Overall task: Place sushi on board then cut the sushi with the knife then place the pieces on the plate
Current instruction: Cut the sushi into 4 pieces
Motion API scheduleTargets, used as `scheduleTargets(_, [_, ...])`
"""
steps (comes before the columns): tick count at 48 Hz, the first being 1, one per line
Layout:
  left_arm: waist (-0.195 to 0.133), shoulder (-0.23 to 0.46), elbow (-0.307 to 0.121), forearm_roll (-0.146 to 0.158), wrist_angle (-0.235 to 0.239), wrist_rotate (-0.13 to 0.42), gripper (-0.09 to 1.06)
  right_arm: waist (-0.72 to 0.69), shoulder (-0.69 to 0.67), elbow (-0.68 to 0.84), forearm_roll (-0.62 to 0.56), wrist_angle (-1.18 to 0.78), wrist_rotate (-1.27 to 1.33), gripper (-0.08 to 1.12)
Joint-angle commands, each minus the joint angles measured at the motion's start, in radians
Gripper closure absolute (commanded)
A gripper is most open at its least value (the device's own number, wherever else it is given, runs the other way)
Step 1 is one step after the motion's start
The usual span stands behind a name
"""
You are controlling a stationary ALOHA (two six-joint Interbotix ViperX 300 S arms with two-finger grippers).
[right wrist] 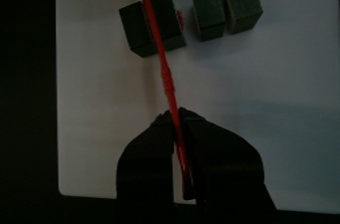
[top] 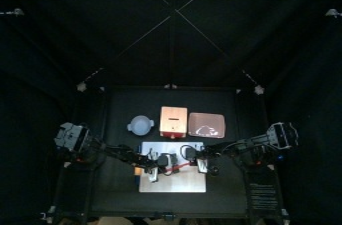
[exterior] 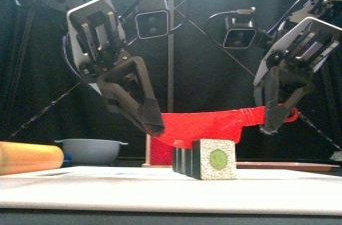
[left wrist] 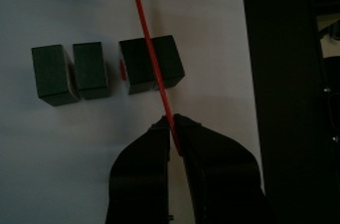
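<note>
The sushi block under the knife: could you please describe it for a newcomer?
On the white cutting board, three dark green sushi blocks lie in a row. Yours is the wider one, apart from the close pair, with the red knife across it.

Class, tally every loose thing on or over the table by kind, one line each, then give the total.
dark green sushi pieces: 3
red toy knife: 1
white cutting board: 1
blue-grey bowl: 1
wooden box: 1
pink tray: 1
orange-brown cylinder: 1
Total: 9
</note>
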Motion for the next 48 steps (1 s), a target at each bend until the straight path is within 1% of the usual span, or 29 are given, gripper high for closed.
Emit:
scheduleTargets(1, [-0.026, -0.012, -0.025, 0.0, -0.006, 0.003, 0.5, -0.044, -0.029, -0.017, 0.005, -0.006, 0.008, 0.9])
scheduleTargets(16, [-0.028, 0.006, -0.023, -0.002, -0.006, 0.002, 0.5, -0.028, -0.008, 0.003, 0.037, -0.002, 0.008, 0.9])
scheduleTargets(28, [-0.04, 0.043, -0.031, -0.011, -0.005, 0.002, 0.5, 0.006, 0.028, 0.014, 0.072, -0.002, 0.008, 0.9])
scheduleTargets(41, [-0.044, 0.046, -0.026, -0.023, -0.005, 0.002, 0.5, 0.026, 0.055, 0.011, 0.084, -0.002, 0.008, 0.9])
scheduleTargets(48, [-0.044, 0.055, -0.028, -0.026, 0.011, 0.002, 0.5, 0.026, 0.067, 0.009, 0.084, -0.006, 0.008, 0.9])
